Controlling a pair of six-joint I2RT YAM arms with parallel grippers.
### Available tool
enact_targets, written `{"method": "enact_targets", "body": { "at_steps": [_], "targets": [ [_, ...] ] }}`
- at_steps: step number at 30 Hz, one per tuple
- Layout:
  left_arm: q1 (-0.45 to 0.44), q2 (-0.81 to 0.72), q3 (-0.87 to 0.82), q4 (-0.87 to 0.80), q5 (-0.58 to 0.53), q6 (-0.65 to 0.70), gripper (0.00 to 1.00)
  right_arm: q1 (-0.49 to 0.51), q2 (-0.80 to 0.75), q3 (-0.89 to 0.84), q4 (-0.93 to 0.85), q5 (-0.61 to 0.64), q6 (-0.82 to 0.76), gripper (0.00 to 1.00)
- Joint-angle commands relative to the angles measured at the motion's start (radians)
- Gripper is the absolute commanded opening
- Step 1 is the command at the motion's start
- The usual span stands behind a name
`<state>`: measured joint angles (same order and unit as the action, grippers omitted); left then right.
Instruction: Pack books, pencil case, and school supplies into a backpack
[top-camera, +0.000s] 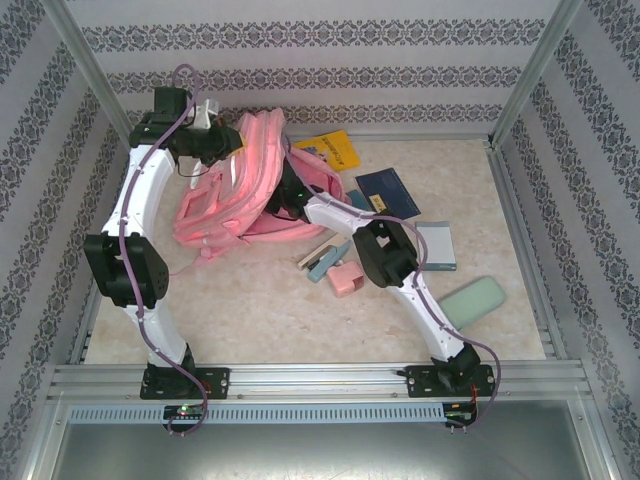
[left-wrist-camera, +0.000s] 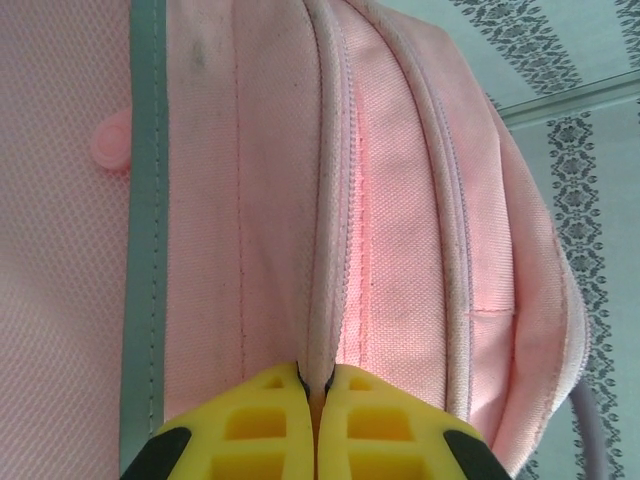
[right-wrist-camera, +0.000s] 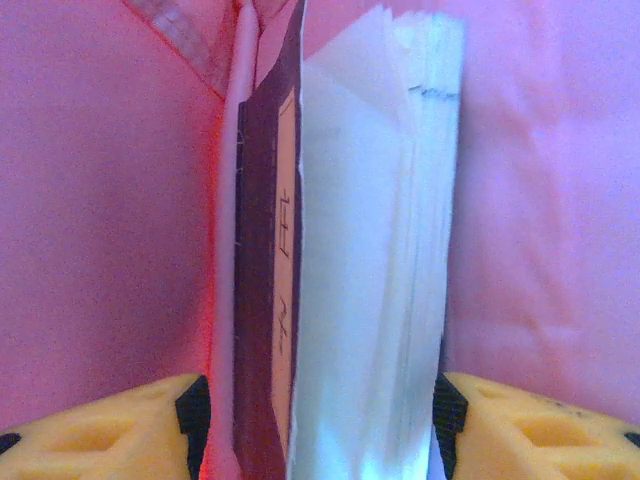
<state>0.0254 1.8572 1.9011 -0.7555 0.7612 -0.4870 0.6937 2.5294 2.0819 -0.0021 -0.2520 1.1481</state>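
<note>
While the left gripper (left-wrist-camera: 318, 405) is clamped shut on a piped seam of the backpack (left-wrist-camera: 400, 200), at the far left of the table (top-camera: 260, 320), the right gripper (right-wrist-camera: 320, 400) sits deep inside the pink bag. Its jaws stand apart there, with a dark-covered book (right-wrist-camera: 265, 300) upright between them and its white pages fanned toward the right-hand pad. A thin strip of pink lining shows between the cover and the left-hand pad, so the book is not squeezed.

From above, the backpack lies slumped on the table with the right arm reaching into its opening from the right. A yellow book (top-camera: 330, 150) lies just beside the bag on its far side. A navy book (top-camera: 388, 192) lies flat near the opening, to the right. In front of the bag, the stapler (top-camera: 328, 260) and the pink block (top-camera: 346, 280) sit close together beside the right arm's elbow. A small flat pouch (top-camera: 440, 245) lies on the elbow's other side. The mint pencil case (top-camera: 472, 300) lies tilted at the near right, apart from the rest.
</note>
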Motion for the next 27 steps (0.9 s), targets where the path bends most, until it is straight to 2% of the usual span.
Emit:
{"method": "enact_targets", "body": {
  "at_steps": [1, 6, 8, 13, 20, 21, 27],
  "targets": [
    [0.034, -0.035, -0.018, -0.024, -0.113, 0.099, 0.0, -0.031, -0.154, -0.089, -0.003, 0.012, -0.075, 0.63],
    [0.041, -0.052, -0.065, -0.066, -0.245, 0.155, 0.0, -0.069, -0.299, -0.261, -0.003, 0.02, -0.122, 0.63],
    [0.043, -0.062, -0.085, -0.07, -0.265, 0.172, 0.0, -0.088, -0.356, -0.334, 0.001, 0.014, -0.138, 0.63],
    [0.042, -0.066, -0.153, -0.022, -0.209, 0.159, 0.0, -0.146, -0.511, -0.526, -0.026, 0.025, -0.206, 0.63],
    [0.03, -0.052, -0.231, 0.054, -0.143, 0.111, 0.0, -0.292, -0.682, -0.726, -0.171, 0.096, -0.344, 0.63],
    [0.026, -0.05, -0.236, 0.055, -0.144, 0.111, 0.03, -0.315, -0.699, -0.748, -0.191, 0.109, -0.369, 0.63],
    [0.0, -0.05, -0.267, 0.066, -0.139, 0.098, 0.36, -0.417, -0.707, -0.77, -0.303, 0.171, -0.509, 0.61]
  ]
}}
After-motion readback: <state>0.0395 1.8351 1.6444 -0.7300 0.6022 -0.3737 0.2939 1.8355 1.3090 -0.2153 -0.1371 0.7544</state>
